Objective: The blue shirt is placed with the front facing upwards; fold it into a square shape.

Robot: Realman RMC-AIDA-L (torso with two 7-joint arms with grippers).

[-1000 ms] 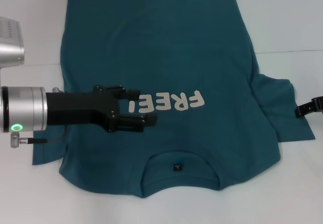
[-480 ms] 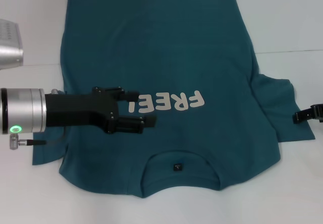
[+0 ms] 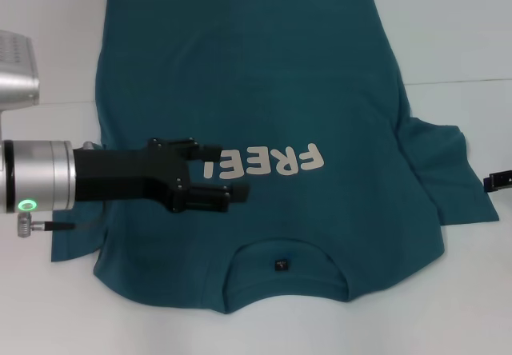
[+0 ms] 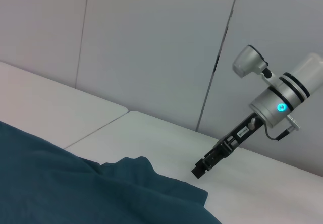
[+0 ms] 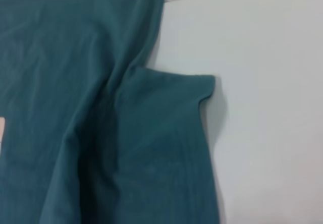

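Note:
The blue shirt (image 3: 264,91) lies flat and face up on the white table, its collar and black neck label (image 3: 281,265) toward me and the white "FREE!" lettering (image 3: 272,161) across the chest. My left gripper (image 3: 220,171) hovers open over the chest, at the left end of the lettering, with nothing between its fingers. The shirt's right sleeve (image 3: 448,171) spreads out to the right, its edge a little rumpled (image 5: 166,133). Only a tip of my right gripper (image 3: 498,181) shows at the right border, just off that sleeve; the left wrist view has it (image 4: 202,167) above bare table beyond the sleeve.
The white table (image 3: 464,35) surrounds the shirt, with a seam line (image 3: 456,81) running across it. A silver part of the left arm (image 3: 16,67) sits at the left edge. Grey wall panels (image 4: 151,42) rise behind the table.
My right gripper has drawn back to the right, away from the sleeve, until it is almost out of the head view. The left gripper and the shirt have barely moved.

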